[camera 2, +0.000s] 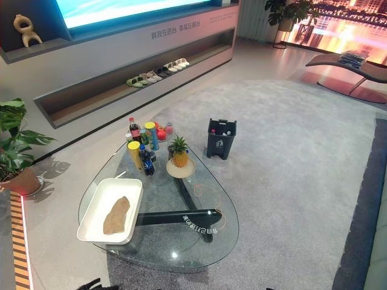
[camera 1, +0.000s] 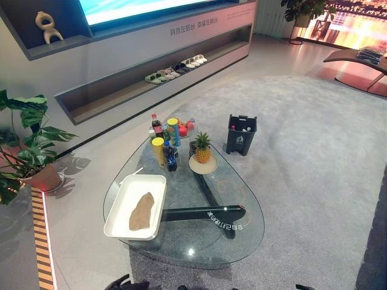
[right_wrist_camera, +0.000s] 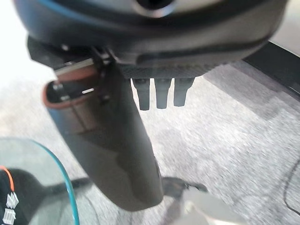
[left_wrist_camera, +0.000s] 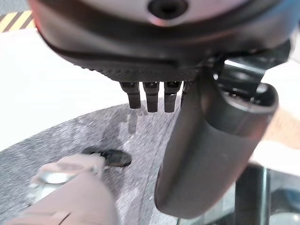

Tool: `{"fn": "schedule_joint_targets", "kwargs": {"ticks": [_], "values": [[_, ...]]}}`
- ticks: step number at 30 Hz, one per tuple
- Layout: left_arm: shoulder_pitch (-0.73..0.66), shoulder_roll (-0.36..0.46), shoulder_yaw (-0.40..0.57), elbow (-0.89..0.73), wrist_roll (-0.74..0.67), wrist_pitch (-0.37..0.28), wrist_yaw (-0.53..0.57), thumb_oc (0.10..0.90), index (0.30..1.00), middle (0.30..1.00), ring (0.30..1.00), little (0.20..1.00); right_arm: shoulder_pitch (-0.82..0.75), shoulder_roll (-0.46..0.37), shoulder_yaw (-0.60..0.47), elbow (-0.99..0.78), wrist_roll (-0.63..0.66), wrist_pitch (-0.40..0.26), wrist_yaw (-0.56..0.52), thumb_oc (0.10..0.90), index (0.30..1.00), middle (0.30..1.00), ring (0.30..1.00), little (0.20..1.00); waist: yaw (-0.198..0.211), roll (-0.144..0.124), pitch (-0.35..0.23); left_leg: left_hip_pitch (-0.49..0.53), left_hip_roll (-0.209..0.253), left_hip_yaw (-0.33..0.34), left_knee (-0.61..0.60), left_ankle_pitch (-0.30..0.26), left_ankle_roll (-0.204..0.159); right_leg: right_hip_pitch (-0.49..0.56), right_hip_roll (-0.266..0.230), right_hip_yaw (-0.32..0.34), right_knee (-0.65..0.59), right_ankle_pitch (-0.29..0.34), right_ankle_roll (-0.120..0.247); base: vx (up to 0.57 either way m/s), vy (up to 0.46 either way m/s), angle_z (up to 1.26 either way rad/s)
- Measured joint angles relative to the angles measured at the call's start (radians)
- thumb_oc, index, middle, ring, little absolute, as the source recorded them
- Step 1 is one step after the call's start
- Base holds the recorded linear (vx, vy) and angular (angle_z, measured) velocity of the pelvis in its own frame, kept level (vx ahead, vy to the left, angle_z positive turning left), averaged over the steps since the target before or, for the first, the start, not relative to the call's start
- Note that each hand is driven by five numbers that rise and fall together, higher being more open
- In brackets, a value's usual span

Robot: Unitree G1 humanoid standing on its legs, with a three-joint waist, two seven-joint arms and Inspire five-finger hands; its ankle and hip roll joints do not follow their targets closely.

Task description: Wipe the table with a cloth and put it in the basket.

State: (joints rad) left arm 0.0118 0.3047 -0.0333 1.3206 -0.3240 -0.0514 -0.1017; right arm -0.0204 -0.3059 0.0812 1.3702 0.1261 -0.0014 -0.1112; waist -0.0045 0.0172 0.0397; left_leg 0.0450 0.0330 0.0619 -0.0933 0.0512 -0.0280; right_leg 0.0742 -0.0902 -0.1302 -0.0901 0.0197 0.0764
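Observation:
A brown crumpled cloth (camera 1: 141, 211) lies inside a white rectangular tray (camera 1: 124, 194) on the left part of the glass table (camera 1: 242, 235). My left hand (left_wrist_camera: 164, 51) hangs low beside the table's near edge, above the grey carpet, with its fingers (left_wrist_camera: 152, 98) straight and its thumb (left_wrist_camera: 211, 150) out, holding nothing. My right hand (right_wrist_camera: 154, 47) hangs the same way at the table's right near corner, fingers (right_wrist_camera: 161, 96) straight and empty. Both hands just peek in at the bottom of the left eye view, left hand (camera 1: 127, 284) and right hand (camera 1: 304, 287), well short of the cloth.
At the table's far end stand several bottles and cans (camera 1: 166, 142) and a pineapple (camera 1: 202, 148) on a round plate. A dark bin (camera 1: 241, 134) sits on the carpet beyond the table. A potted plant (camera 1: 27, 151) stands at the left. A low shelf with shoes (camera 1: 175, 69) runs along the wall.

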Motion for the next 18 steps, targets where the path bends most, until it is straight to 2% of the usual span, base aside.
{"fn": "schedule_joint_targets", "kwargs": {"ticks": [9,18], "values": [[-0.005,-0.003,-0.034,0.001,0.029,0.046,0.002,0.800,0.900,0.900,0.900,0.900,-0.007,0.003,0.019,0.003,-0.020,0.058,0.020,0.800,0.900,0.900,0.900,0.900,0.000,-0.007,-0.019,0.013,-0.001,0.001,0.006,0.002,0.003,0.010,0.000,0.000,-0.001,-0.001,0.004,0.02,-0.001,0.00],[-0.007,-0.004,-0.073,0.005,0.033,0.062,0.002,0.800,0.900,0.900,0.900,0.900,-0.007,0.009,0.037,0.007,-0.034,0.081,0.030,0.800,0.900,0.900,0.900,0.900,0.001,-0.008,-0.019,0.025,0.000,0.003,0.004,-0.005,0.002,0.019,0.000,0.003,-0.001,-0.004,-0.002,0.00,0.000,0.00]]}}
